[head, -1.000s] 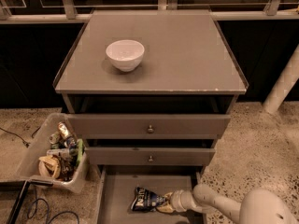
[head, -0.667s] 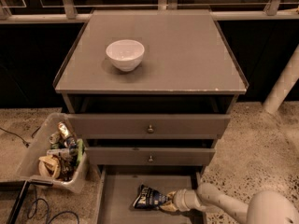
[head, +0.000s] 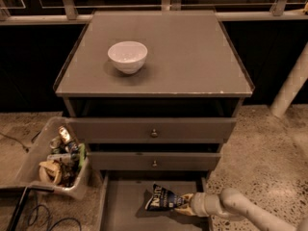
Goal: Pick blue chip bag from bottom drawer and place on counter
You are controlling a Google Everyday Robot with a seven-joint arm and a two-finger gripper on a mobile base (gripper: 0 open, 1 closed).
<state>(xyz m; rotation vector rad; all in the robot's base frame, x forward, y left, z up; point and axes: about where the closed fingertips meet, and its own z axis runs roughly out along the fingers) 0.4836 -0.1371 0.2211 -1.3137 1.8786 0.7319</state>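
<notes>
The blue chip bag (head: 160, 198) is a dark navy crinkly bag with white lettering, held a little above the flat grey floor of the open bottom drawer (head: 122, 208). My gripper (head: 182, 203) reaches in from the lower right and is shut on the bag's right end. The arm runs off toward the bottom right corner. The counter (head: 183, 52) is the grey top of the cabinet, higher in the view. A white bowl (head: 127, 57) stands on its left part.
Two knobbed grey drawers (head: 154, 129) sit partly pulled out above the bottom drawer. A plastic bin (head: 57, 160) full of rubbish stands on the floor at the left. Black cables (head: 29, 215) lie at the bottom left. A white post (head: 291, 88) leans at the right.
The bag has risen slightly off the drawer floor and moved a little to the right with my gripper. The cabinet and bowl have not moved.
</notes>
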